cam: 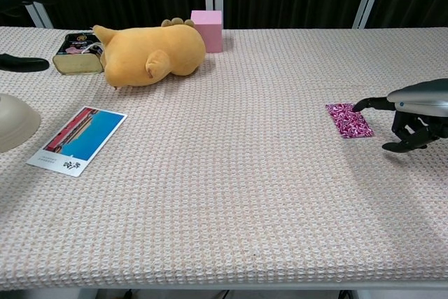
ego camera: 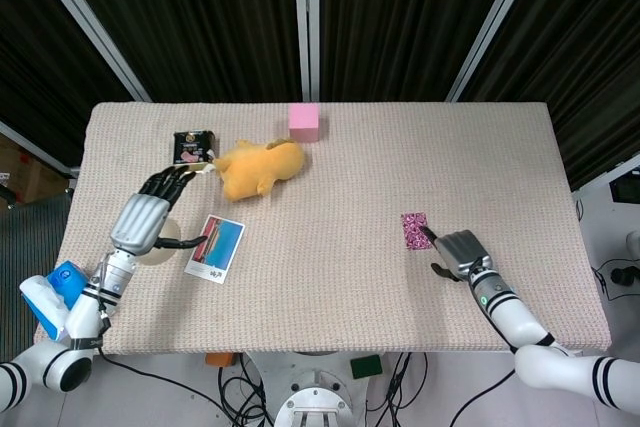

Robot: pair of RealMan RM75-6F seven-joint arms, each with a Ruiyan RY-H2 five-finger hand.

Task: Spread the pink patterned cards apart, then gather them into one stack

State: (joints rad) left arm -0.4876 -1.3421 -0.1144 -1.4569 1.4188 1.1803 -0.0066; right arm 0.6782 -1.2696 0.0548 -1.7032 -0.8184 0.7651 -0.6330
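Note:
The pink patterned cards (ego camera: 415,230) (cam: 348,119) lie as one small stack right of the table's middle. My right hand (ego camera: 458,250) (cam: 418,108) is just right of them, low over the cloth. One stretched fingertip (cam: 362,106) hovers just over the stack's right edge, the other fingers curl under, and it holds nothing. My left hand (ego camera: 150,212) hovers at the table's left side with its fingers (cam: 21,63) stretched out and nothing in it, far from the cards.
A yellow plush toy (ego camera: 258,167) lies at the back left, with a pink block (ego camera: 304,122) behind it and a dark tin (ego camera: 191,146) to its left. A picture postcard (ego camera: 214,248) and a pale dome (cam: 12,124) sit near my left hand.

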